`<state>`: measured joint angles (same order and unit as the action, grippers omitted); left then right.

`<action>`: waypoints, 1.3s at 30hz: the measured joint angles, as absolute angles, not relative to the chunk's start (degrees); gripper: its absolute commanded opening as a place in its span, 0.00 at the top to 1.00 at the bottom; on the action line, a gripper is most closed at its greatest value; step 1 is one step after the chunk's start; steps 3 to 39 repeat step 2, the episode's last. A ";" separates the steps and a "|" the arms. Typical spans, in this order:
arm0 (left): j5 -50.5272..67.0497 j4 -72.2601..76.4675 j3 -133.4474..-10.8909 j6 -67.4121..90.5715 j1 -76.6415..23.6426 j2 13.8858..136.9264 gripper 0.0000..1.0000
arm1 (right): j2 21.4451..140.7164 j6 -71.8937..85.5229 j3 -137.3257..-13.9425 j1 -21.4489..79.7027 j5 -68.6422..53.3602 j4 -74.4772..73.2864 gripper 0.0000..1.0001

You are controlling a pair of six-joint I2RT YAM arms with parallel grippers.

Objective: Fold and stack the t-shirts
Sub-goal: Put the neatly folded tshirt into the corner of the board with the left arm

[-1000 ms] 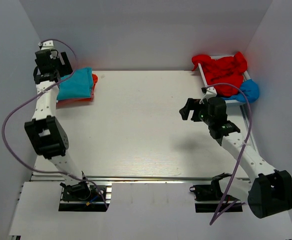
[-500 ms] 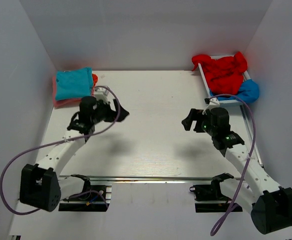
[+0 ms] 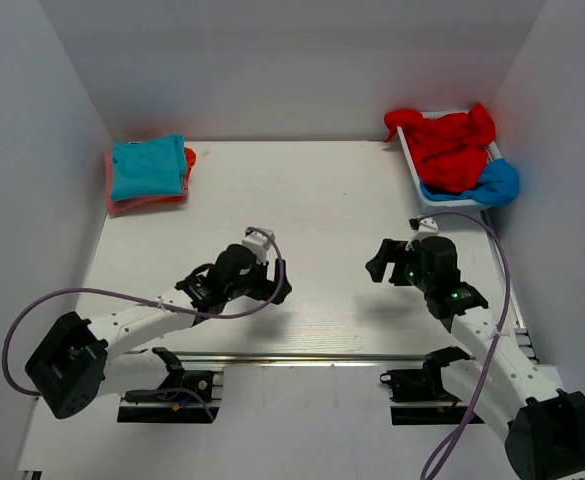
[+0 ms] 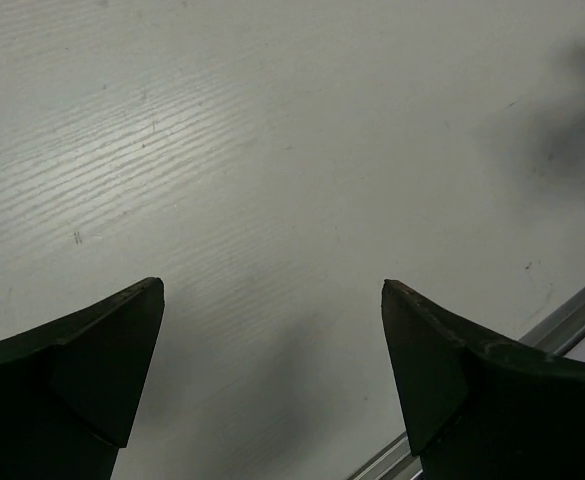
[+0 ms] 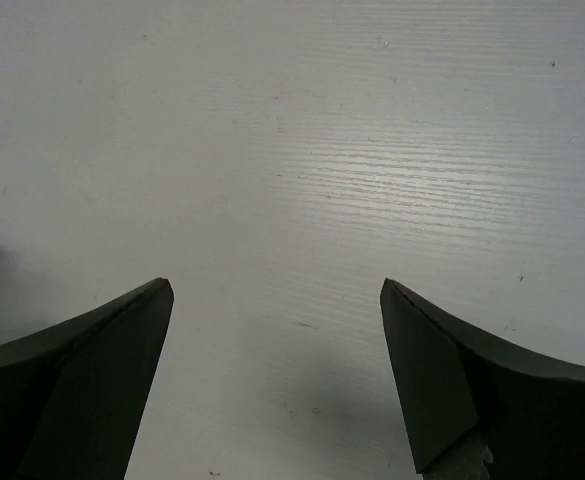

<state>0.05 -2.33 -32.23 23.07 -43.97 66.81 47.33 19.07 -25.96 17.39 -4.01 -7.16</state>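
Left hand (image 4: 272,300) spread, right hand (image 5: 277,290) spread, folded teal t-shirt (image 3: 148,168) roughly square, long axis unclear

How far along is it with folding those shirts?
Done: a folded stack at the far left, teal t-shirt on top, an orange t-shirt and a pink t-shirt peeking out beneath. In hand: nothing; the left fingers and right fingers are open over the bare table. Left: red t-shirts and a bright blue t-shirt heaped at the tray, far right.
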 measured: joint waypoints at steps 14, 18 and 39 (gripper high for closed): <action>-1.98 -2.79 -31.86 23.49 -45.17 66.72 0.00 | 47.31 19.03 -25.85 17.39 -4.01 -7.05 0.10; -1.98 -2.79 -31.86 23.49 -45.17 66.72 0.00 | 47.31 19.03 -25.85 17.39 -4.01 -7.05 0.10; -1.98 -2.79 -31.86 23.49 -45.17 66.72 0.00 | 47.31 19.03 -25.85 17.39 -4.01 -7.05 0.10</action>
